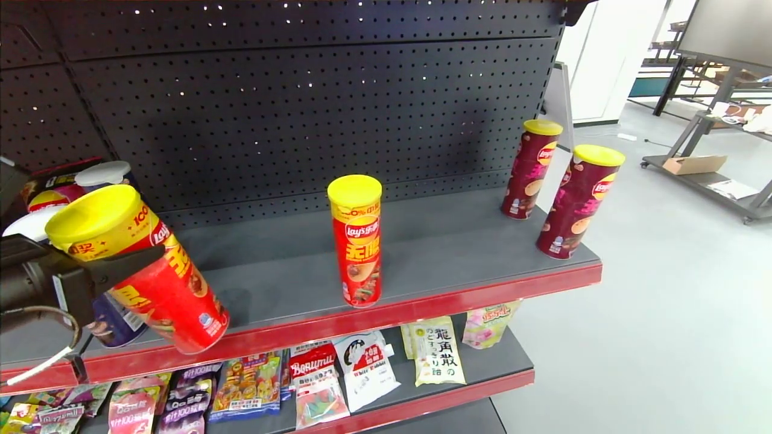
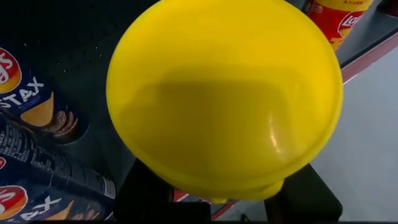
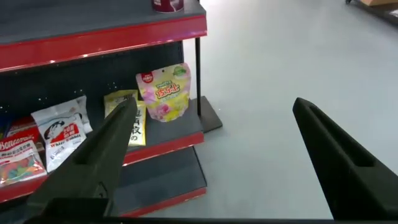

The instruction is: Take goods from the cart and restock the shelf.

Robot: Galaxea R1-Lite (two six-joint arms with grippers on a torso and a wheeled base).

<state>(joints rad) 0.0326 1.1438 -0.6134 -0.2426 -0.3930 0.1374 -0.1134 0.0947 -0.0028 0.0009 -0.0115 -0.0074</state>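
Note:
My left gripper (image 1: 114, 268) is shut on a red chip can with a yellow lid (image 1: 145, 265), held tilted over the front left of the grey shelf board (image 1: 440, 253). The can's yellow lid (image 2: 224, 93) faces the left wrist camera, with one dark finger (image 2: 144, 198) on either side below it. A second red can with a yellow lid (image 1: 357, 241) stands upright mid-shelf. Two maroon cans (image 1: 531, 170) (image 1: 579, 202) stand at the right end. My right gripper (image 3: 211, 155) is open, below shelf level, facing the lower shelf and the floor.
Blue cans (image 2: 37, 106) stand on the shelf behind and beside the held can. Snack bags (image 1: 431, 349) lie on the lower shelf (image 3: 168, 140). A black pegboard (image 1: 301, 102) backs the shelf. Open grey floor (image 1: 663, 301) lies to the right, with a rack (image 1: 718, 175) far off.

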